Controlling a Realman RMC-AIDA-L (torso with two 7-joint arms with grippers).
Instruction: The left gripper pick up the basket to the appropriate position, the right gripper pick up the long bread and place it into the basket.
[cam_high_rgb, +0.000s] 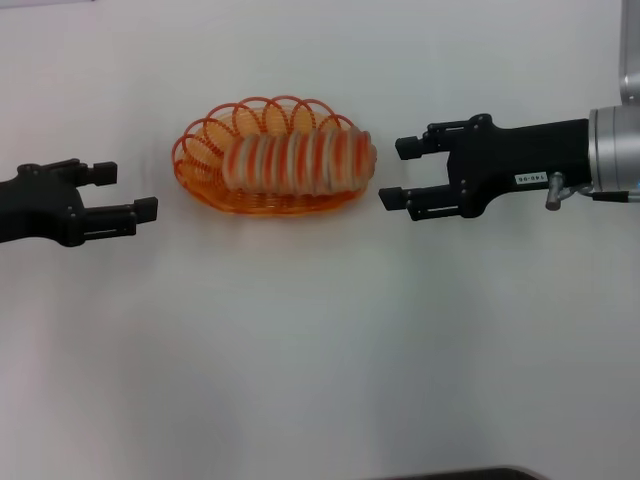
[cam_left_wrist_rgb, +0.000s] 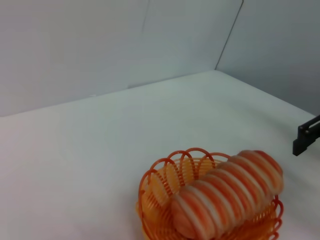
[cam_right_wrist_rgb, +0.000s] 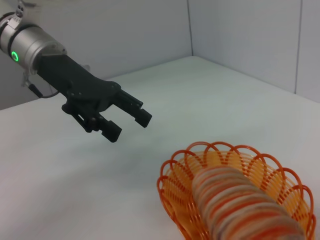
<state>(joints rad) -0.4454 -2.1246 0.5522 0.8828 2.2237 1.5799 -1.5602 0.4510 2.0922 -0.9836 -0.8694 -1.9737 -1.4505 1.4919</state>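
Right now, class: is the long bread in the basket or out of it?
In. The long bread lies lengthwise inside the orange wire basket, one end resting over the rim; both grippers are open and clear of it.

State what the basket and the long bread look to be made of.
Basket: thin orange wire loops and coils with a glossy look, probably coated metal or plastic; which one cannot be told. Long bread, lying in the basket: smooth tan-cream body with regular orange ridges, so likely a moulded plastic or foam toy, not real bread.
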